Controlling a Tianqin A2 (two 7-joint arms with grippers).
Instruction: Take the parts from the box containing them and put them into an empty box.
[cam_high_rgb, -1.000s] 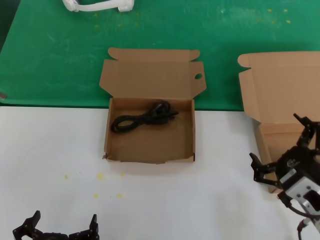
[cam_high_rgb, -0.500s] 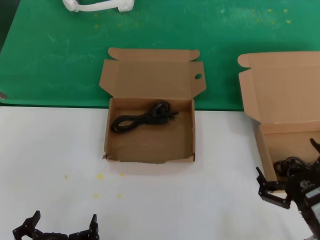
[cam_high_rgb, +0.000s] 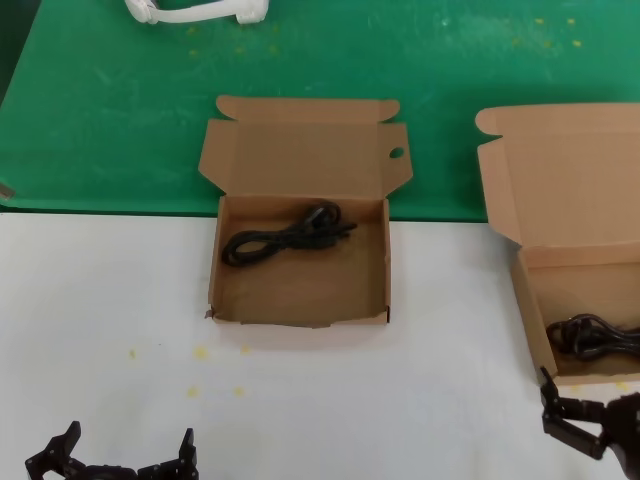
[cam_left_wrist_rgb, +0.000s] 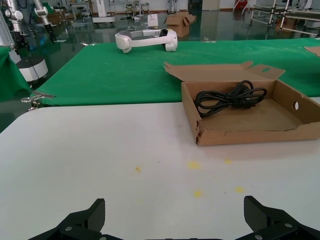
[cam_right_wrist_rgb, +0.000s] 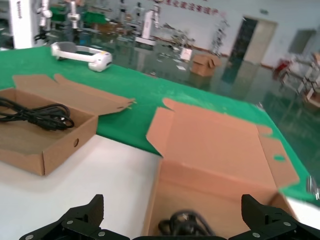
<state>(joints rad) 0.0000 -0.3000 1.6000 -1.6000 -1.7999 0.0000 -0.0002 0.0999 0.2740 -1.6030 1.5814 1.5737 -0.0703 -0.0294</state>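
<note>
1. You had one cable (cam_high_rgb: 288, 237) lying coiled in the back half of the holed box (cam_high_rgb: 300, 300), near its rear wall, with its plug end toward the right.
2. That box sat in the middle of the white surface (cam_high_rgb: 100, 300), its lid propped open against the green mat (cam_high_rgb: 300, 60) and the small round hole at the lid's right corner.
3. You had a second cable bundle (cam_high_rgb: 595, 338) resting in the plain box (cam_high_rgb: 535, 330) at the right edge, close to the front left of its tray; its tall lid stood open behind it.
4. Your right hand (cam_high_rgb: 590, 425) sat low at the bottom right, just in front of the plain box and clear of it. In the right wrist view its fingers (cam_right_wrist_rgb: 80, 220) were spread wide apart with nothing between them.
5. Your left hand (cam_high_rgb: 125, 462) was parked at the bottom left over the bare surface, well apart from both boxes, its fingers (cam_left_wrist_rgb: 85, 222) likewise wide open and empty.
6. A white headset-like object (cam_high_rgb: 195, 10) lay on the mat at the far edge.
</note>
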